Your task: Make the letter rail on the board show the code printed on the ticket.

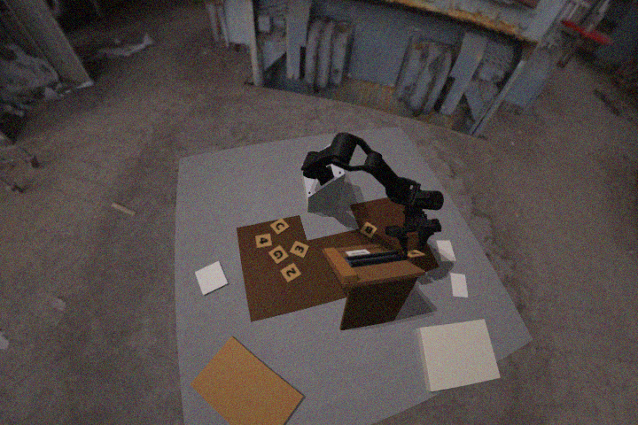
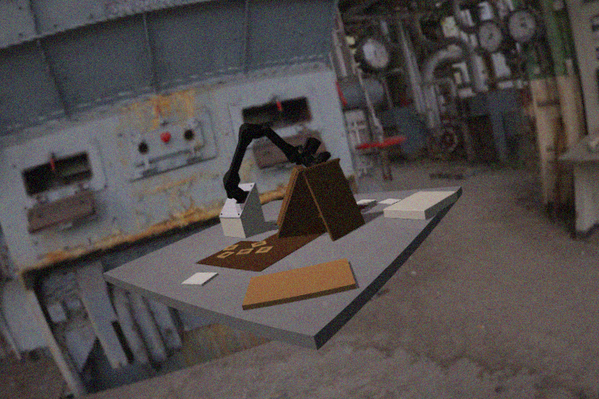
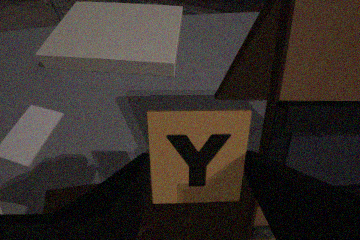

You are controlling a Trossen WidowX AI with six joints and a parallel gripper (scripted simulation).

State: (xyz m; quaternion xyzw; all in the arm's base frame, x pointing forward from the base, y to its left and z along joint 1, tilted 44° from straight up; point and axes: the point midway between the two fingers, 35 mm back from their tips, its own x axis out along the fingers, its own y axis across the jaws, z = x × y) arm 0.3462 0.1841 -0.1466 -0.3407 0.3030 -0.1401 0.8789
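My gripper [image 1: 411, 251] [image 3: 199, 165] is shut on the Y tile [image 1: 416, 253] [image 3: 160, 150], held upright just beyond the right end of the dark rail [image 1: 372, 259] [image 3: 320, 117]. In the wrist view the tile is left of the rail's end, with a gap between. The rail runs along the leaning board [image 1: 385, 272] [image 2: 335, 202] [image 3: 333, 50]; no tile shows in it. The ticket [image 1: 357, 252] is white; its print is too small to read. A tile [image 1: 369, 229] marked B or 8 lies behind the board.
Several tiles, including a C tile [image 1: 279, 226], a 4 tile [image 1: 263, 240] and a G tile [image 1: 278, 254], lie on the brown mat [image 1: 264, 297] at left. A cream block [image 1: 459, 354] [image 2: 415, 205] [image 3: 113, 35] and an orange slab [image 1: 247, 383] [image 2: 300, 284] lie in front of the board.
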